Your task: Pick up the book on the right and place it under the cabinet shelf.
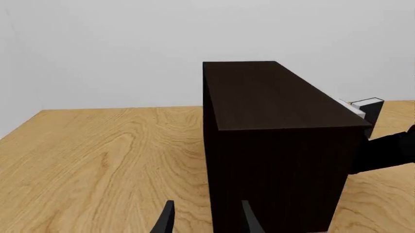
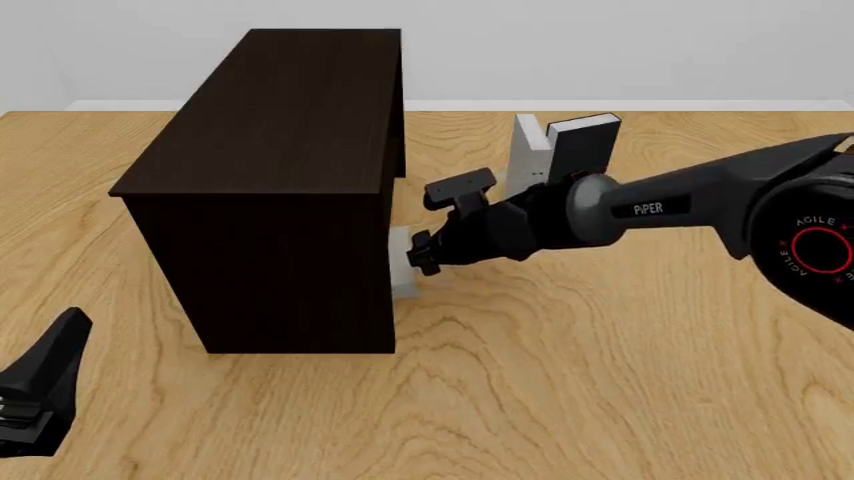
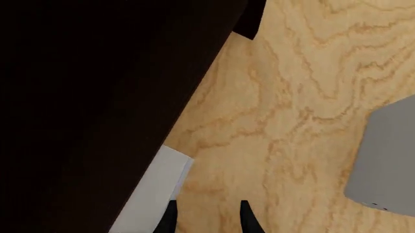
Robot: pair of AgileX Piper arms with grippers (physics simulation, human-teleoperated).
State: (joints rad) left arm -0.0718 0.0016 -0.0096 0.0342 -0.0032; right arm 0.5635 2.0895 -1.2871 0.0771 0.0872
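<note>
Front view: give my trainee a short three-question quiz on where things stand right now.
1. True or false: the light-grey book lies flat on the cabinet's top.
2. Which arm reaches toward the cabinet's right side? A) the left arm B) the right arm
3. Fill in: behind the right arm, a black book and a grey slab stand ____ on the table.

Key: 1. False; it sits low against the cabinet's right side, at the right gripper. 2. B; the left gripper sits at the table's near left. 3. upright.
</note>
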